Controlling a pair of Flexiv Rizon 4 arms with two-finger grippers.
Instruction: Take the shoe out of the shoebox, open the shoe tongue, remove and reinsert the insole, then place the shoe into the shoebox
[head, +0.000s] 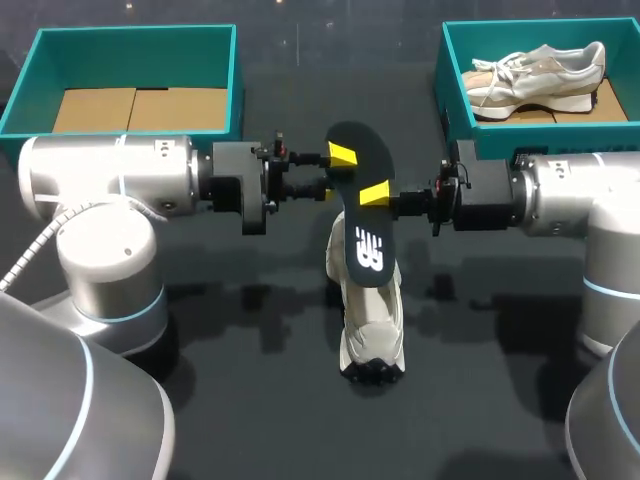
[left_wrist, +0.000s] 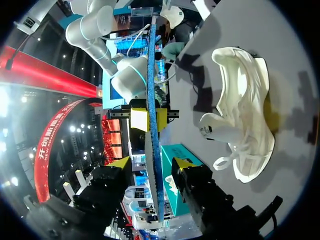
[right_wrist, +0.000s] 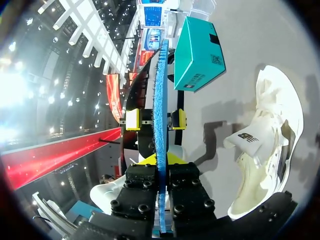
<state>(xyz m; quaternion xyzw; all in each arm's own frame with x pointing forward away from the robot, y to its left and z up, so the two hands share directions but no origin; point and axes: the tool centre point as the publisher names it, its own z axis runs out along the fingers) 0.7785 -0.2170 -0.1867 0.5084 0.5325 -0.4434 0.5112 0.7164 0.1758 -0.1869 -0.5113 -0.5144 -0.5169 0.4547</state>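
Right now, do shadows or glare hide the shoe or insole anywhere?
Head view: no; shoe and insole evenly lit, faint shadows on the table. Left wrist view: shadow lies beside the shoe. Right wrist view: ceiling-light glare sits beyond the table only.

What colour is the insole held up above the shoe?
The insole is black with a white logo, clearest in the head view; its edge shows blue.

You were at a robot work bench: a dark tabletop (head: 250, 430) bore a teal shoebox (head: 234, 85) far left, a second shoebox (head: 450, 100) far right, and your left arm (head: 110, 180) and right arm (head: 575, 195) met over it.
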